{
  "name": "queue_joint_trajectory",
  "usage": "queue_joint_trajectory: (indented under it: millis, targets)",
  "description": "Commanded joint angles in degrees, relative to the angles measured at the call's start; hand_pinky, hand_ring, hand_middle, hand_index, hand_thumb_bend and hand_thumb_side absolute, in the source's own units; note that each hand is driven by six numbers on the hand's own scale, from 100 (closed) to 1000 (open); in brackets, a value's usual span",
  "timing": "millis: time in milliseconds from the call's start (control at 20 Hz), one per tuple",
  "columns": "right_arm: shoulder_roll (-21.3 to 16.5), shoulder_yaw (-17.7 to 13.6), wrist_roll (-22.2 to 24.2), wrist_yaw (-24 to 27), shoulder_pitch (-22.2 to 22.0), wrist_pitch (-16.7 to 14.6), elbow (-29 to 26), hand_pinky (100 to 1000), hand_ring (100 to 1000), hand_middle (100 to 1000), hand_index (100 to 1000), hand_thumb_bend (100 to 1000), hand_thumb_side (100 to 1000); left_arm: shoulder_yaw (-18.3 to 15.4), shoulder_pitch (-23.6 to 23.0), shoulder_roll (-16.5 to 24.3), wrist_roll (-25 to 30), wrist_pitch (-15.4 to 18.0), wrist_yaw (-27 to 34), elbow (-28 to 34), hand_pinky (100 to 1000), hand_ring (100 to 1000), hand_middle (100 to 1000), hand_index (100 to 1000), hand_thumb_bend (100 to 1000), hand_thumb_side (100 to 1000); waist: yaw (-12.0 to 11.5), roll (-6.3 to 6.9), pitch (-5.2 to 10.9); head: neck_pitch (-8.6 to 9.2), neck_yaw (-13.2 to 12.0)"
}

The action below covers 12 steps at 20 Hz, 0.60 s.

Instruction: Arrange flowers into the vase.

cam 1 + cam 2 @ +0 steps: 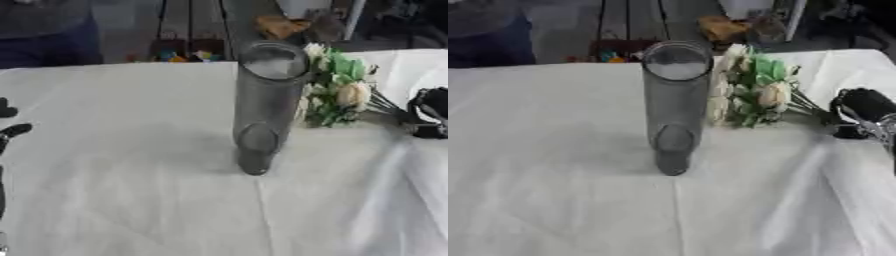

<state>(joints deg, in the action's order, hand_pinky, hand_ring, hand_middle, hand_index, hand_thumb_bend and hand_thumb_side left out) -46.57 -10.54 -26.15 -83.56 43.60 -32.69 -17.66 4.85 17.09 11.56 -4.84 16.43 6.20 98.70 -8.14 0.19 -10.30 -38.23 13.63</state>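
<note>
The right hand [866,112] is seen off to the right of the vase [675,100], black with a bit of silver, and its fingers look curled round the dark stems of the flowers [756,92], though the exact closure is kinda hard to make out since the fingers blur into the stems. The bunch is held lying low over the white tablecloth [562,175], just right of the vase, with the blooms pointed toward the vase and the stems trailing back to the hand. The blooms nearest the vase seem to be touching its side or sitting right against it; which one can't really be told. The bunch itself is made up of pale cream and white blossoms, one rounder peachy-cream bloom toward the hand side, and a good bit of bright green leaves mixed in. The vase is a tall, smoky-grey see-through cylinder, standing upright on the cloth, open mouth at the top, nothing seen inside it. A rounded darker patch is visible low down in the glass. A soft shadow is cast on the cloth to the left of the vase's base. Way over to the left of the vase, at the edge of the left eye view, a few black bits of the left hand [7,132] are seen; whether its fingers are spread or curled can't be told from that sliver.
</note>
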Motion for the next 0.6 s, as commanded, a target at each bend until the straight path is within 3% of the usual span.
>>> queue_joint_trajectory:
  millis: [50, 300, 600]
  targets:
    - [-1.31, 0.29, -2.07, 1.98, 0.11, 0.59, 0.51, 100, 100, 100, 282, 196, 199, -0.49, 0.43, 0.6, 0.09, 0.16, 0.16, 0.6, 712, 929, 643, 791, 984, 776, 0.12, 0.01, 0.64, 0.03, -0.09]
    - [-1.11, 1.03, -4.24, 4.4, -0.38, 0.76, 1.55, 100, 100, 100, 298, 106, 189, -0.51, 0.42, 0.58, 0.05, 0.16, 0.21, 0.59, 712, 929, 642, 791, 983, 777, 0.28, 0.03, 0.66, 0.1, -0.05]
    - [-0.65, 1.72, -5.52, 6.06, -0.7, 0.52, 2.56, 100, 100, 100, 328, 100, 161, -0.51, 0.37, 0.55, 0.09, 0.15, 0.31, 0.53, 712, 930, 643, 791, 982, 777, 0.35, 0.09, 0.67, 0.13, 0.05]
